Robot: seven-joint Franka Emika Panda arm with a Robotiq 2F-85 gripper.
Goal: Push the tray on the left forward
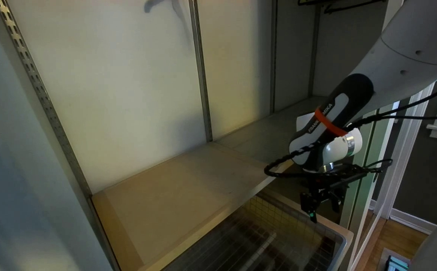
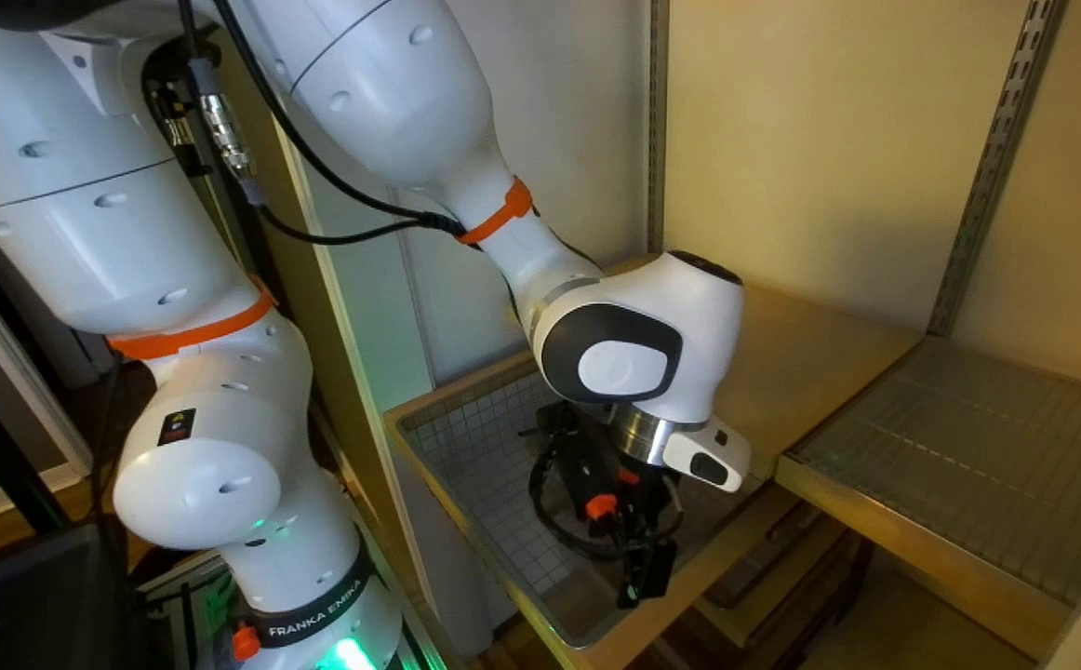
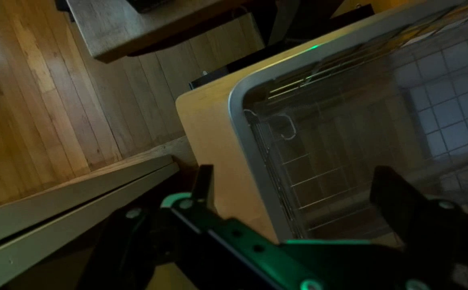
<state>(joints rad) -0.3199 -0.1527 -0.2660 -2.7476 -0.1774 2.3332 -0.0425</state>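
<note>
- Closet shelf [image 1: 181, 188], wood-edged, runs along a pale wall [image 1: 128, 94]; below its level sits the wood-framed wire tray [image 3: 230, 161].
- Robotiq gripper [image 3: 294, 172] hangs above one edge of the tray, fingers spread wide, gripping nothing; whether either touches the frame cannot be told.
- Pushing off-centre could skew the tray and jam it.
- One finger, if lowered inside the rim, might hook the wirework.
- Looping black cable [image 1: 278, 174] could snag the shelf on a forward move.
- Pale panel [image 3: 77, 195], just beside the tray, risks a scrape.
</note>
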